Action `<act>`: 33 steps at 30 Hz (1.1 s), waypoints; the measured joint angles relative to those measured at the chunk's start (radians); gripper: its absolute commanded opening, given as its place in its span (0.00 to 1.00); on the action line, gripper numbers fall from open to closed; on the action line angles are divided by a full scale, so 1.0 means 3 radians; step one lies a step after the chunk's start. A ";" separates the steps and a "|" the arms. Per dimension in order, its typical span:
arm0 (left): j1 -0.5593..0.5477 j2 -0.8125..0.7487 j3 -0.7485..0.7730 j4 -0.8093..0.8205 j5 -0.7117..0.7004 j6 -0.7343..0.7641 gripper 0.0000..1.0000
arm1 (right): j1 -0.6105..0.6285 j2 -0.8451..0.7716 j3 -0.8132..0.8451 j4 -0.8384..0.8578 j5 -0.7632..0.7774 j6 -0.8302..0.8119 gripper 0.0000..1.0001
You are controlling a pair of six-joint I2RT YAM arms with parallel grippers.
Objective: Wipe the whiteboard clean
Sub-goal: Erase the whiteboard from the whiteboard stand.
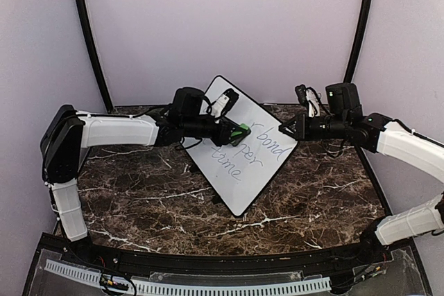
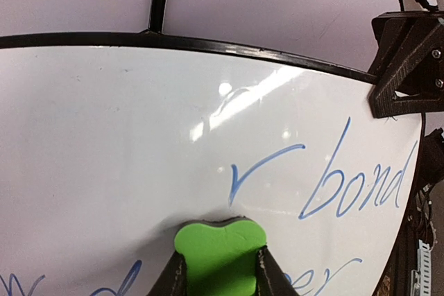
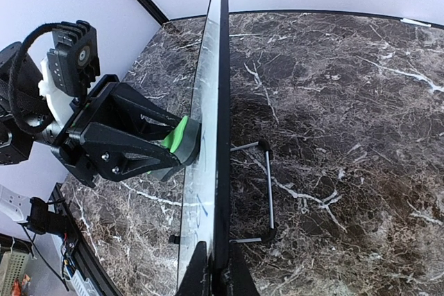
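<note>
The whiteboard stands tilted on the marble table, with blue handwritten words such as "bond" on its face. My left gripper is shut on a small green eraser and presses its dark felt face against the board. In the left wrist view the eraser sits just below a blue stroke, left of "bond". My right gripper is shut on the board's right edge. In the right wrist view its fingers clamp the black frame, seen edge-on.
The table is dark brown marble. A thin wire stand props the board from behind. Black curved poles rise at the back left and right against the pale walls.
</note>
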 measured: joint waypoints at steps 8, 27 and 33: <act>-0.0003 0.0057 0.0193 -0.0198 0.0009 0.0000 0.08 | 0.0000 -0.0009 -0.0017 0.0009 0.0023 0.0009 0.00; -0.0045 0.0018 0.0128 -0.0151 0.0045 0.0003 0.08 | 0.0013 -0.0020 -0.0010 0.0005 0.0023 0.0028 0.00; -0.0055 -0.0024 0.0019 -0.0107 0.0080 0.0004 0.08 | 0.0013 -0.0019 -0.0008 0.0004 0.0023 0.0028 0.00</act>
